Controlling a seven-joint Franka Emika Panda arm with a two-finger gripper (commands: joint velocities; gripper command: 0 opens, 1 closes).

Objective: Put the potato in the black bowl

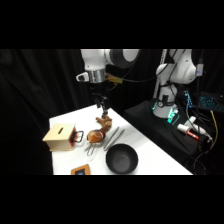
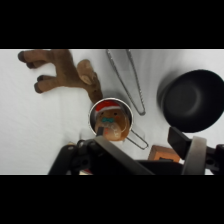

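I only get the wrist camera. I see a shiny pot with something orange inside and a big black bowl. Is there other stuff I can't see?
Observer: Yes. The side view shows a wooden box with a slot on top, close to the silver pot.
Operator: Is the pincer touching anything?
Observer: No. The pincer hangs in the air above the tan knobbly thing, touching nothing.
Operator: Anything else?
Observer: A small flat orange thing lies at the picture's bottom, left of the black bowl.
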